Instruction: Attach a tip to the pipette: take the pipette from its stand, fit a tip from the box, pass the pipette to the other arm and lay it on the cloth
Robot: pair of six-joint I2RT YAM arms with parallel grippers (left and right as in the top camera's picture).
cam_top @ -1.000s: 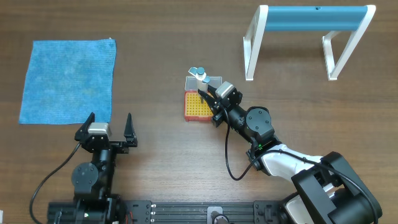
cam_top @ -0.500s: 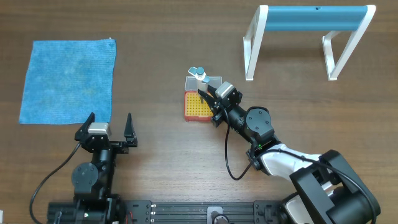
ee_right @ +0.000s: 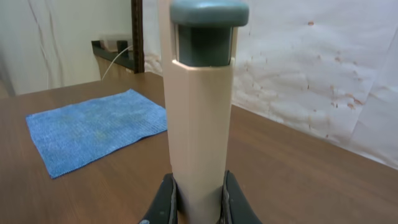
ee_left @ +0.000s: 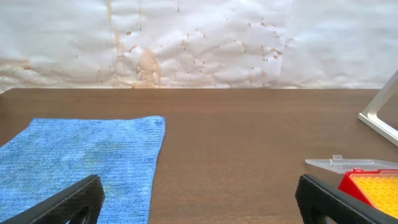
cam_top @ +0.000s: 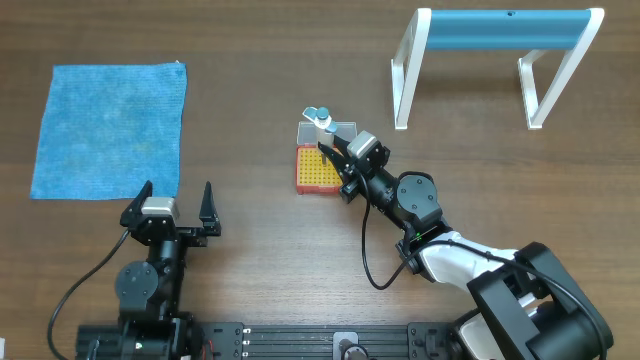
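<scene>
My right gripper (cam_top: 328,148) is clamped on the pipette (ee_right: 200,124), fingers pinching the body low down. The pipette is upright over the yellow tip box (cam_top: 318,172), toward its far end. Its lower end is hidden under the wrist, so I can't tell if a tip is on; probably it is mid-press.

Risks:
- If the press is off-centre, the tip seats crooked or bends.
- The box sits loose on the table (cam_top: 260,260), so a sideways push slides it.
- A jammed tip could drag the box up on the lift.
- The pipette body looks smooth and the pinch is narrow, so it may slip or tilt when pushed down.
- The clear lid (ee_left: 342,163) touches the box's far side and is easy to clip.
- In the handover the pipette could drop, with only the part above my fingers free for the other arm to take.

My left gripper (cam_top: 176,192) is spread wide and holding nothing. It is parked near its base, just beside the near right corner of the cloth (cam_top: 110,130).

Room: there is open wood between the box and the left gripper, good for the pass. The stand (cam_top: 500,30) is well apart, far right. The cloth lies flat at far left, and the wall is close behind the table's far edge.
</scene>
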